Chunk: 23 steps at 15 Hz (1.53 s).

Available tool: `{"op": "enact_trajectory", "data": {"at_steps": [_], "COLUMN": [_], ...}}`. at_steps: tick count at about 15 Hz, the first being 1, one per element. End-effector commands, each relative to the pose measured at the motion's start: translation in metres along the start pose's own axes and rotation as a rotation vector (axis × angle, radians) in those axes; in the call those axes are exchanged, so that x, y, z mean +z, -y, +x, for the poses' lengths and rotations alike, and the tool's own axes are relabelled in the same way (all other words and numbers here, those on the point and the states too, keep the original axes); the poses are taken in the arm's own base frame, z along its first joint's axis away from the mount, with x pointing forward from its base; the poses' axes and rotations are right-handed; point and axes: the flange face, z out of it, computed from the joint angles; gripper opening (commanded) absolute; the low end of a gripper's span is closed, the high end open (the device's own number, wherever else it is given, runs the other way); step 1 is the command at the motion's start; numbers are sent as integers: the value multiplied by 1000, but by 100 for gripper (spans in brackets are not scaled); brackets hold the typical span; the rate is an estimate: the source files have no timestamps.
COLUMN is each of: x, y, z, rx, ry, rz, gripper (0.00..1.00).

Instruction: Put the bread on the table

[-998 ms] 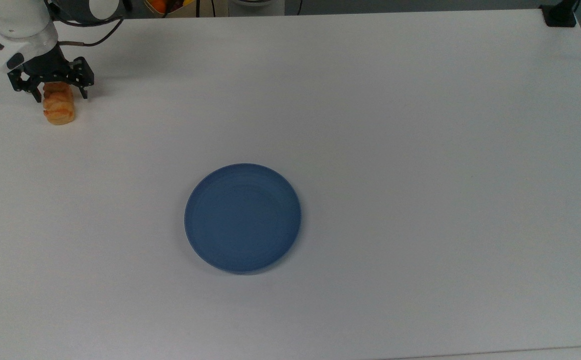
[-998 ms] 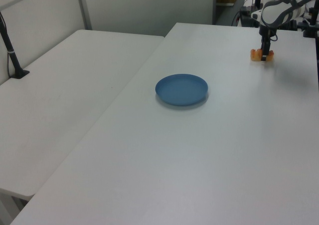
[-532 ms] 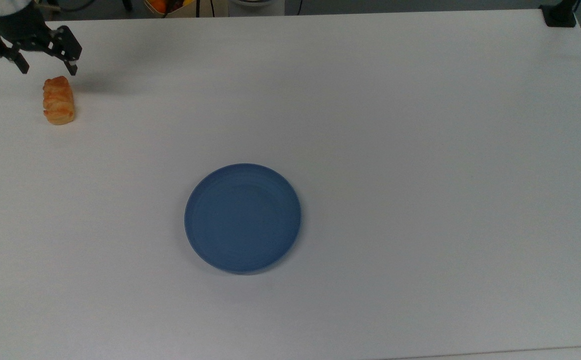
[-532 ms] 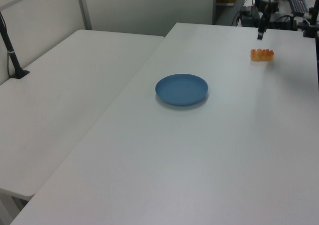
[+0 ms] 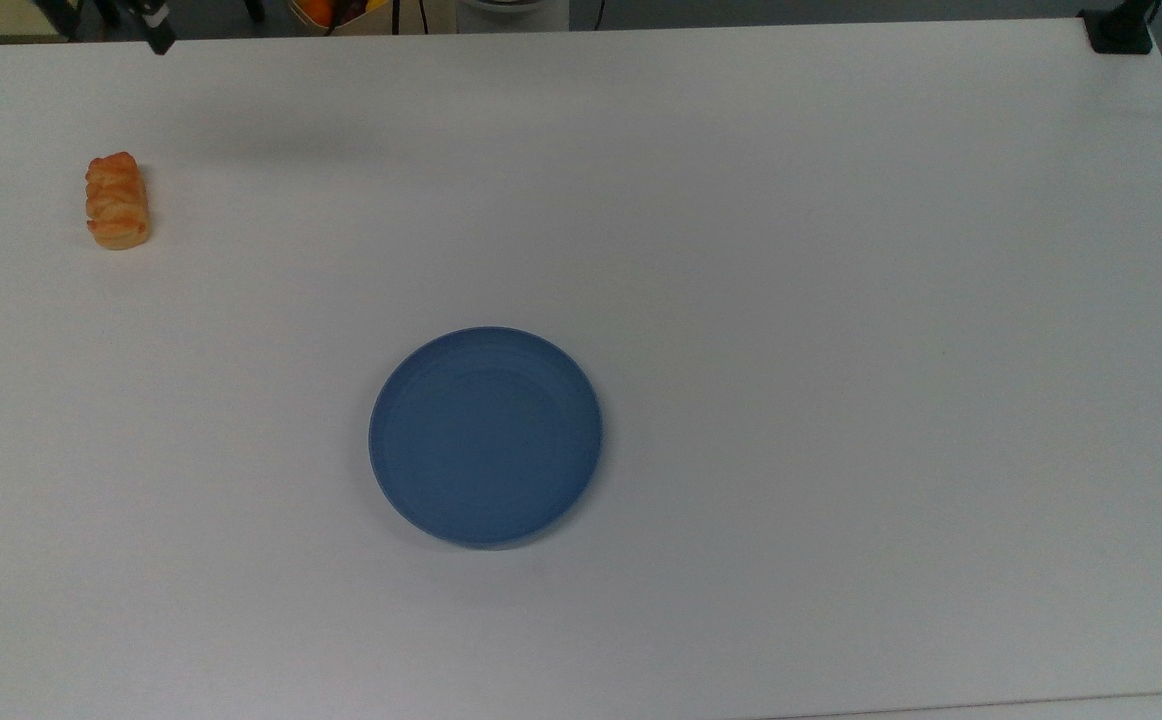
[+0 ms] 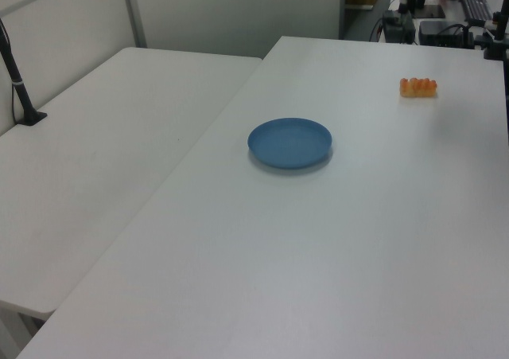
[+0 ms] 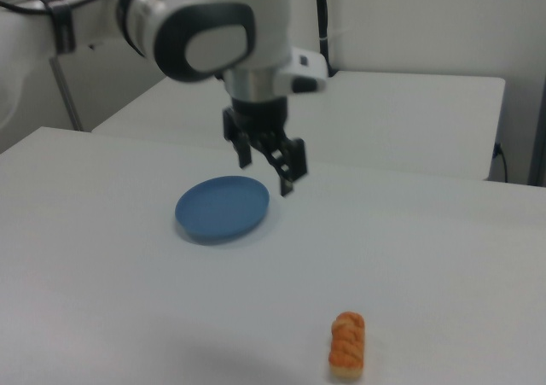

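Observation:
The bread (image 5: 117, 200), a small golden-orange ridged roll, lies by itself on the white table (image 5: 841, 250) near the top view's far left. It also appears at the left view's upper right (image 6: 417, 87) and low in the right view (image 7: 347, 344). In the right view my gripper (image 7: 266, 173) hangs high above the table, open and empty, well clear of the bread. One dark fingertip (image 5: 157, 38) pokes in at the top view's upper left edge.
A round blue plate (image 5: 486, 435) sits empty near the table's middle, also seen in the left view (image 6: 289, 142) and the right view (image 7: 223, 207). A black clamp (image 5: 1121, 30) is at the top view's upper right corner. A second white table (image 6: 95, 136) adjoins in the left view.
My gripper stood open around the bread a second ago, then rose straight up and away. The bread stays where it was on the table.

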Motion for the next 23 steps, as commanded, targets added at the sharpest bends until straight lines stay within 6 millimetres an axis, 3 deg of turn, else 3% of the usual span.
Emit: {"op": "enact_trajectory", "data": {"at_steps": [1,3,5,8,14,16,18,19,20,23], "x": [-28,-53,-65,-57,-20,-7,9,19,19,15], "y": [63,111,151,204,275,289,291,287,287,263], "z": [-21,-38,-54,-67,-102,-108,-108,-106,-104,-88], "rx": [91,33,41,18,-130,-174,-273,-344,-393,-458], "ry": [35,4,-2,27,79,83,55,48,35,-6], "rz": [33,45,48,41,-33,-66,-84,-90,-100,-105], "gripper": [100,100,100,100,100,100,100,100,100,100]}}
